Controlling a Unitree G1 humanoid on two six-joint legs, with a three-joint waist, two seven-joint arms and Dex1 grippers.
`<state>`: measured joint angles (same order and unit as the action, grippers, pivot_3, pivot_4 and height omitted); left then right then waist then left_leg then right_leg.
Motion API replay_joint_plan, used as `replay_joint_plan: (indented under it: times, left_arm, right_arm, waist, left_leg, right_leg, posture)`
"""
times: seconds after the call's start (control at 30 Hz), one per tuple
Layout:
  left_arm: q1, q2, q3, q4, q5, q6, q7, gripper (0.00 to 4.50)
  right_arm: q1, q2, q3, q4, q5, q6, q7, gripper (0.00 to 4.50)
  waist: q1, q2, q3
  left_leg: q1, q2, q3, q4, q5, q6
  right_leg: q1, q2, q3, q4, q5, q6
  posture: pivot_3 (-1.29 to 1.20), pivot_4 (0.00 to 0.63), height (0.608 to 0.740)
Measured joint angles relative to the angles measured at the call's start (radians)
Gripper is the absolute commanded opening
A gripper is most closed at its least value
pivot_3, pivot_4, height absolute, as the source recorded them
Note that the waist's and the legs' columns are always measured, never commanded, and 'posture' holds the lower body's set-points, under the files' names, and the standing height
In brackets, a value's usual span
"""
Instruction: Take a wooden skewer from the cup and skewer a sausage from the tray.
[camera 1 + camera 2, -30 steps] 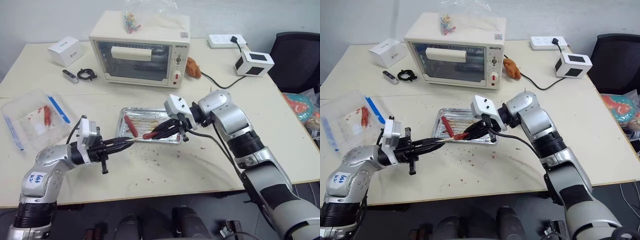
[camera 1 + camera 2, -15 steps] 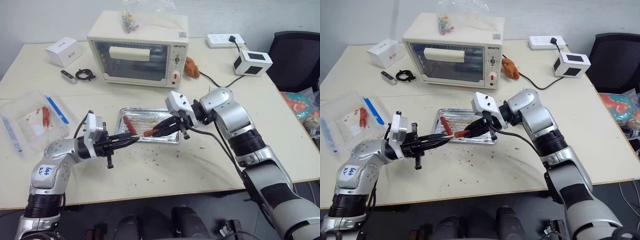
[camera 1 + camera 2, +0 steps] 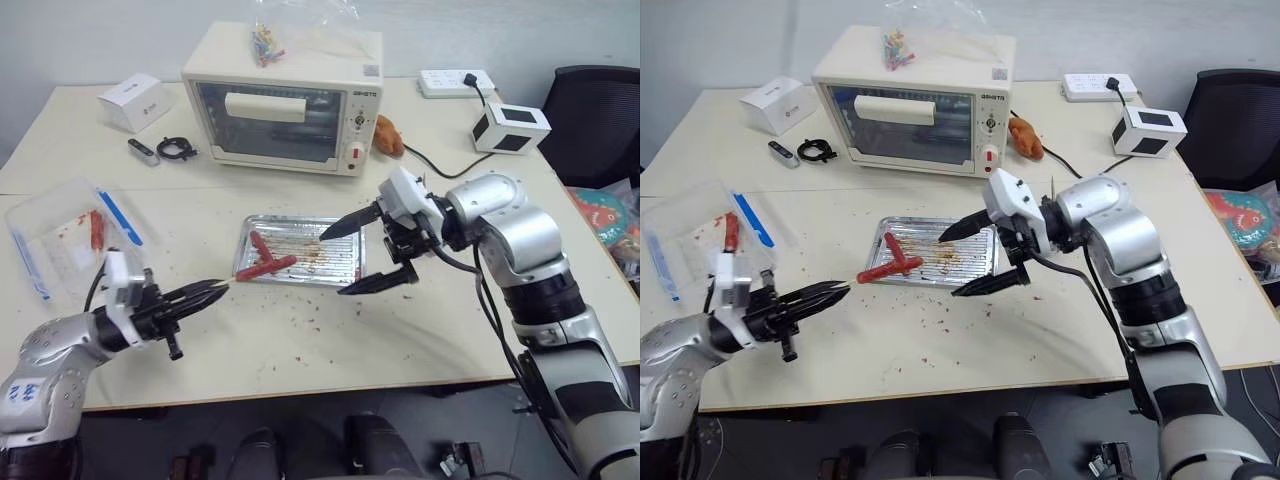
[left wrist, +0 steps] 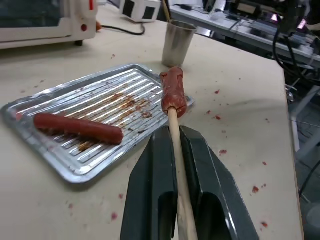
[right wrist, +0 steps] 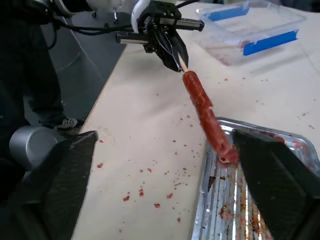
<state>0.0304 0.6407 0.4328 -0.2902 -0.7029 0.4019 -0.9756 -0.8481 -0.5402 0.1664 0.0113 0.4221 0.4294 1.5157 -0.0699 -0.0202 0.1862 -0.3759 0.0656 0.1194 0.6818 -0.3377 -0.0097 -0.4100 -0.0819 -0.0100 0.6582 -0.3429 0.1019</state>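
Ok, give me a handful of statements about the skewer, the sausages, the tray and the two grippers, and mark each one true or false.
1. The left gripper is shut on the wooden skewer. True.
2. A sausage sits on the end of the skewer. True.
3. The right gripper is clamped on that sausage. False: its jaws stand wide open, clear of it.
4. The tray holds no sausage. False: a second sausage lies on its ribbed bottom.
5. The cup stands inside the tray. False: it stands on the table beyond the tray's edge.
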Motion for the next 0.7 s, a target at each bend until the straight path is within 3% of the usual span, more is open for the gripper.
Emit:
replay_joint_plan:
  times: [0.13,0.33,0.5,0.7]
  left_arm:
    - [0.034,-0.148,0.142,-0.054,-0.075,-0.011,0.206,0.00]
    - [-0.044,-0.313,0.245,-0.045,-0.068,-0.097,0.547,0.00]
    - [-0.188,-0.316,0.280,0.115,0.038,-0.159,0.781,0.00]
    - [-0.299,-0.276,0.258,0.280,0.100,-0.204,0.839,0.00]
  right_arm:
    - [0.217,0.046,-0.192,-0.142,0.153,-0.009,-0.132,4.49]
    - [0.430,0.093,-0.317,-0.242,0.217,-0.080,-0.284,4.49]
    - [0.467,0.107,-0.337,-0.264,0.204,-0.203,-0.338,4.49]
    - [0.467,0.109,-0.329,-0.282,0.193,-0.275,-0.393,4.49]
  waist:
    - [0.019,0.000,0.000]
    - [0.040,-0.001,-0.001]
    - [0.042,-0.002,-0.001]
    - [0.042,-0.002,-0.001]
  left_leg:
    - [0.000,0.000,-0.001,0.000,0.000,0.000]
    - [0.004,-0.002,0.001,0.001,0.000,0.000]
    - [0.004,-0.002,0.002,0.001,0.000,0.000]
    - [0.004,-0.002,0.002,0.000,0.000,0.000]
  right_leg:
    - [0.001,0.000,0.001,-0.001,0.000,0.000]
    - [0.003,0.001,0.001,-0.002,0.000,0.000]
    - [0.003,0.004,0.001,-0.002,0.000,0.000]
    - [0.003,0.003,0.000,-0.001,0.000,0.000]
  posture:
    - [0.00,0.150,0.740]
    - [0.00,0.150,0.740]
    - [0.00,0.150,0.740]
    - [0.00,0.150,0.740]
